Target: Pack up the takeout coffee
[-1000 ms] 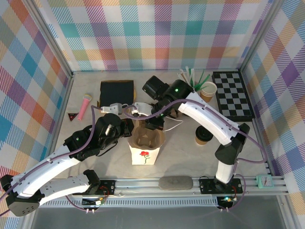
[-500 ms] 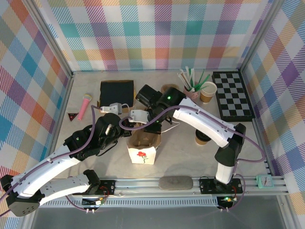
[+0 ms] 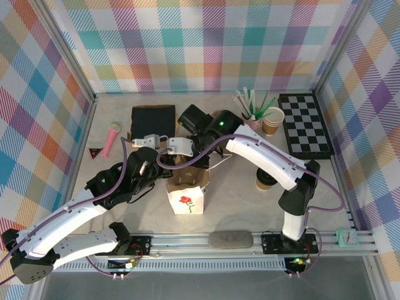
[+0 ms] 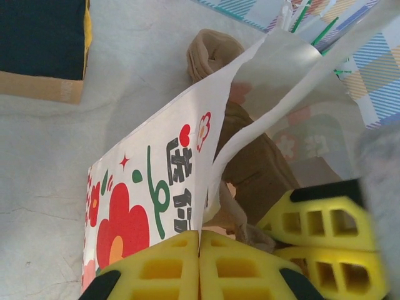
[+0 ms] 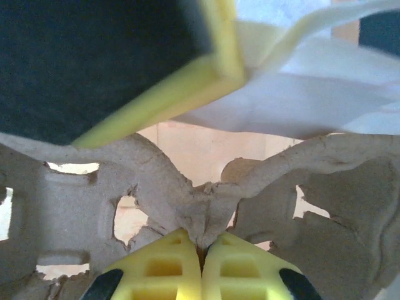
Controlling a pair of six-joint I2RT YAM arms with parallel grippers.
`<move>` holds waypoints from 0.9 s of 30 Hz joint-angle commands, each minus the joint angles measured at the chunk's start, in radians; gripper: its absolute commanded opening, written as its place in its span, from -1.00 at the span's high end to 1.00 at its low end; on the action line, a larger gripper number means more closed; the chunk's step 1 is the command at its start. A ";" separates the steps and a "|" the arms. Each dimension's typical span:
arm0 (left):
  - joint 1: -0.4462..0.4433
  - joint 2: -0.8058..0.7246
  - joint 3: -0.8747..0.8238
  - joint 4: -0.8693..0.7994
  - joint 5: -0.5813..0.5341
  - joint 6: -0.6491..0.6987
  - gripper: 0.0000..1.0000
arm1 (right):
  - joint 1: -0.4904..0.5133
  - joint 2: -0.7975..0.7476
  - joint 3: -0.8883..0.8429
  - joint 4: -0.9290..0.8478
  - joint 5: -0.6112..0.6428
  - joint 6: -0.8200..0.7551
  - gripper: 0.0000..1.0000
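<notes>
So the left fingers [image 4: 200,242] are pinched completely closed on the top rim of the white paper bag [image 4: 144,187], the one with the red flower print, holding that side of the mouth up. The right fingers [image 5: 201,249] are reaching down into the bag, clamped tight with no gap on the middle ridge of a brown pulp cup carrier [image 5: 150,187] sitting inside. In the wrist views each arm's yellow fingers show up right next to the other's, so it's pretty crowded at the bag opening.

The takeout coffee [image 3: 266,179], black lid on, isn't in the bag. It stands upright on the surface [image 3: 231,200], off to the bag's right, just beside the right arm. Further back are the pink cup of straws [image 3: 250,119] and a checkerboard [image 3: 304,125].
</notes>
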 commanded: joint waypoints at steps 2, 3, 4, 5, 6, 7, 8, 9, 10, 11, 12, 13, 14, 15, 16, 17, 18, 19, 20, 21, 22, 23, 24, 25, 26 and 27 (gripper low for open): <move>0.009 0.005 -0.015 0.013 0.047 0.004 0.83 | -0.035 0.010 0.076 0.020 -0.051 -0.001 0.89; 0.010 0.005 -0.013 0.010 0.044 0.005 0.83 | -0.048 0.005 0.075 0.019 -0.083 0.009 0.88; 0.011 0.004 -0.012 0.008 0.044 0.004 0.83 | -0.057 0.002 0.072 0.018 -0.104 0.013 0.88; 0.011 0.003 -0.011 0.007 0.043 0.006 0.83 | -0.061 0.000 0.065 0.018 -0.101 0.013 0.88; 0.013 0.003 -0.013 0.007 0.043 0.005 0.83 | -0.061 0.000 0.057 0.016 -0.090 0.006 0.88; 0.013 0.002 -0.013 0.007 0.044 0.006 0.83 | -0.061 -0.002 0.046 0.017 -0.084 0.004 0.89; 0.013 0.003 -0.011 0.006 0.045 0.006 0.83 | -0.061 -0.006 0.033 0.025 -0.080 0.005 0.89; 0.015 0.005 -0.012 0.006 0.047 0.006 0.83 | -0.061 -0.008 0.025 0.033 -0.087 0.011 0.88; 0.015 0.005 -0.012 0.004 0.046 0.006 0.83 | -0.064 -0.008 0.025 0.035 -0.100 0.015 0.88; 0.017 0.007 -0.012 0.004 0.047 0.008 0.83 | -0.066 -0.003 0.032 0.035 -0.107 0.030 0.86; 0.017 0.009 -0.011 0.003 0.047 0.008 0.83 | -0.074 0.006 0.050 0.028 -0.118 0.047 0.84; 0.018 0.011 -0.012 0.003 0.049 0.008 0.83 | -0.084 0.013 0.068 0.015 -0.134 0.056 0.83; 0.020 0.012 -0.010 0.003 0.050 0.009 0.83 | -0.093 0.020 0.078 0.012 -0.142 0.066 0.83; 0.020 0.012 -0.010 0.003 0.053 0.009 0.83 | -0.101 0.021 0.083 0.014 -0.147 0.070 0.82; 0.020 0.013 -0.012 0.003 0.053 0.009 0.83 | -0.106 0.023 0.082 0.014 -0.148 0.070 0.82; 0.021 0.013 -0.010 0.003 0.054 0.010 0.83 | -0.112 0.023 0.080 0.018 -0.151 0.075 0.82; 0.021 0.012 -0.009 0.001 0.053 0.011 0.83 | -0.116 0.023 0.077 0.019 -0.152 0.076 0.82; 0.022 0.013 -0.009 0.001 0.054 0.012 0.82 | -0.116 0.023 0.072 0.021 -0.148 0.076 0.82; 0.023 0.013 -0.007 0.000 0.053 0.013 0.82 | -0.116 0.023 0.067 0.025 -0.143 0.079 0.83; 0.024 0.013 -0.006 0.000 0.055 0.013 0.82 | -0.116 0.023 0.061 0.035 -0.138 0.089 0.84; 0.023 0.013 -0.007 0.000 0.055 0.014 0.82 | -0.116 0.024 0.057 0.044 -0.129 0.097 0.84; 0.025 0.013 -0.005 0.000 0.055 0.015 0.82 | -0.116 0.027 0.054 0.055 -0.119 0.112 0.85; 0.026 0.015 -0.005 0.000 0.055 0.015 0.82 | -0.116 0.032 0.055 0.061 -0.114 0.119 0.86; 0.026 0.016 -0.004 -0.002 0.055 0.016 0.82 | -0.116 0.035 0.055 0.061 -0.111 0.120 0.86; 0.027 0.017 -0.003 -0.002 0.054 0.018 0.82 | -0.116 0.037 0.055 0.061 -0.106 0.125 0.87; 0.028 0.017 -0.001 -0.003 0.055 0.018 0.82 | -0.116 0.036 0.054 0.062 -0.101 0.128 0.88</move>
